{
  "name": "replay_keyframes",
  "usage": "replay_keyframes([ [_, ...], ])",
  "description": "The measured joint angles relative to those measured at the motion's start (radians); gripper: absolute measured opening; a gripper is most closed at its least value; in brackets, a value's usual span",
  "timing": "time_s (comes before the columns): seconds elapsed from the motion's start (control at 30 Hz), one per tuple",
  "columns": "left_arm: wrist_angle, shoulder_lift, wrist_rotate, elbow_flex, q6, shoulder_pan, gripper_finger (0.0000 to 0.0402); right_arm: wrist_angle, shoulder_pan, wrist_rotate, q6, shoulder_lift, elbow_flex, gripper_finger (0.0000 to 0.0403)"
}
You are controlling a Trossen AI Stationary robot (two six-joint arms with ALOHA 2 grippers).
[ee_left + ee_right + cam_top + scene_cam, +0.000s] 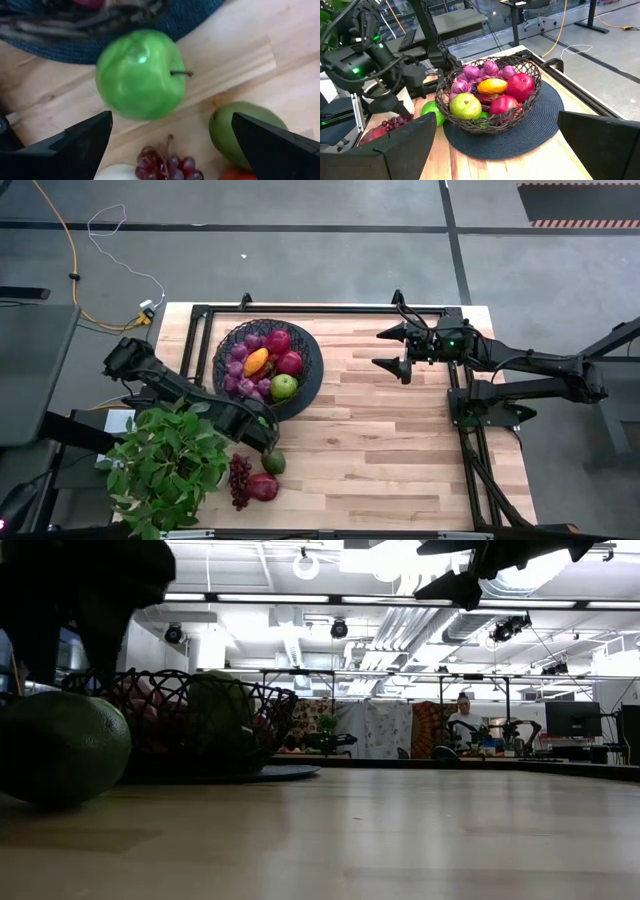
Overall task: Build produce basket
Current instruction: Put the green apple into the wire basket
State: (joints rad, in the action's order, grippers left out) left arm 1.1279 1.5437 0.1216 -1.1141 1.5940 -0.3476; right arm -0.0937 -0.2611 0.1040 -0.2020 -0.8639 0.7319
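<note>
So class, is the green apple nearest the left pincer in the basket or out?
Out. The green apple sits on the wooden table beside the basket, between the open left pincer's fingers.

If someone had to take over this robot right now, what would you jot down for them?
Left claw: open, low over a green apple lying on the table beside the basket.
Right claw: open, holding nothing, waiting off to the right, raised.
Done: basket holds purple onions, two red pomegranates, an orange pepper and a green apple.
Left: the loose apple, an avocado, dark red grapes and a pomegranate.
</note>
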Motion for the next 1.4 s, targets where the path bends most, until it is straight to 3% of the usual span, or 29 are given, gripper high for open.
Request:
replay_keyframes([
  [0.43,-0.007,0.002,0.010,0.075,0.035,0.022,0.0400,0.000,0.000,0.000,-0.007,0.000,0.000,0.0397],
  [0.7,-0.110,0.002,0.018,0.135,0.080,0.020,0.0400,0.000,0.000,0.000,-0.007,0.000,0.000,0.0397],
  [0.87,-0.109,0.002,0.072,0.137,0.105,0.020,0.0400,0.000,0.000,0.000,-0.026,0.000,0.000,0.0397],
  [1.4,-0.138,0.072,0.110,0.137,0.105,0.020,0.0400,0.000,0.000,0.000,-0.059,-0.001,0.000,0.0397],
])
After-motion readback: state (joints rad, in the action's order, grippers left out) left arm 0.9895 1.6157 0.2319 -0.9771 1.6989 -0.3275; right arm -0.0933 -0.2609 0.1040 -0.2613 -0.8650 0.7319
